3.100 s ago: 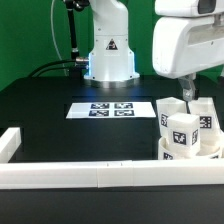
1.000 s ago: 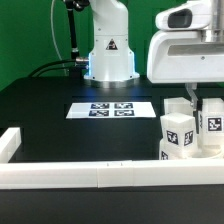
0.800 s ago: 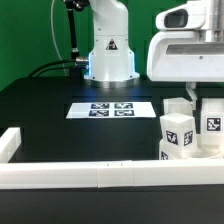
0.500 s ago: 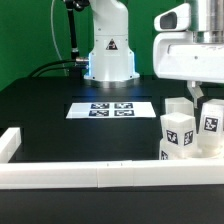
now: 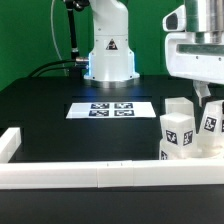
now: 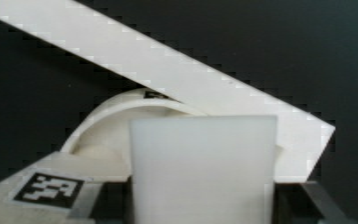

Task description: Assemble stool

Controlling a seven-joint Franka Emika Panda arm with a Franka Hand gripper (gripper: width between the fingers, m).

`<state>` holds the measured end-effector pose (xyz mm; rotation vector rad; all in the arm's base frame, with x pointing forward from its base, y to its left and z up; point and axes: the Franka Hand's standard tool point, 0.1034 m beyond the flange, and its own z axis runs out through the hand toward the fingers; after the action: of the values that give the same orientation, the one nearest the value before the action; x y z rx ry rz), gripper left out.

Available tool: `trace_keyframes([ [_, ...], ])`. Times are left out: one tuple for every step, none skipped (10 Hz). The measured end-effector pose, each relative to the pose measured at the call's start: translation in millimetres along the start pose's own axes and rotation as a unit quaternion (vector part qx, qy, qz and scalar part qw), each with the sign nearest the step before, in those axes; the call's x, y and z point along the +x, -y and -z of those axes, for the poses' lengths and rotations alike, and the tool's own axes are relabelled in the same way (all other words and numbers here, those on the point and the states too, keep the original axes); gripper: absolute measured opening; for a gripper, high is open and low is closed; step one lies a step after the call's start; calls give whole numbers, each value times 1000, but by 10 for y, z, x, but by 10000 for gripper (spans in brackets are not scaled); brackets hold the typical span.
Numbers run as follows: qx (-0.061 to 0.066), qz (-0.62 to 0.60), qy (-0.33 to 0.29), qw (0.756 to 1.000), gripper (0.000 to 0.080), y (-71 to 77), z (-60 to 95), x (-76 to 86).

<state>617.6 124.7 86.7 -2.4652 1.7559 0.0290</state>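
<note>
Three white stool legs stand upright on the round seat (image 5: 186, 153) at the exterior view's right, behind the front rail. The front leg (image 5: 178, 131) shows its tag, and a second leg (image 5: 176, 105) stands behind it. My gripper (image 5: 205, 97) comes down from above onto the top of the right leg (image 5: 212, 126), which leans slightly. In the wrist view this leg (image 6: 201, 165) fills the space between my two dark fingers (image 6: 311, 203), which sit against its sides. The seat's curved rim (image 6: 101, 122) shows behind it. A tagged leg top (image 6: 51, 188) lies beside it.
The marker board (image 5: 112, 108) lies in the middle of the black table in front of the robot base (image 5: 108, 50). A long white border rail (image 5: 90, 176) runs along the front, with a corner piece (image 5: 10, 143) at the exterior view's left. A rail (image 6: 176, 70) crosses the wrist view diagonally.
My hand has shifted down and toward the exterior view's right, away from the back leg and over the right leg. The right leg's tag now sits tilted. The other legs have shifted and turned.
</note>
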Motion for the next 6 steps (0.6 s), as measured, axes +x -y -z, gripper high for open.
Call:
trace_keyframes([
  [11, -74, 9, 997, 335, 7, -4, 10],
  [24, -166, 18, 986, 335, 19, -9, 2],
  [39, -236, 27, 971, 335, 37, -15, -25],
  [40, -244, 28, 969, 335, 40, -16, -28],
  [39, -239, 27, 970, 356, 39, -16, -26],
  [39, -215, 27, 975, 356, 41, -12, -41],
])
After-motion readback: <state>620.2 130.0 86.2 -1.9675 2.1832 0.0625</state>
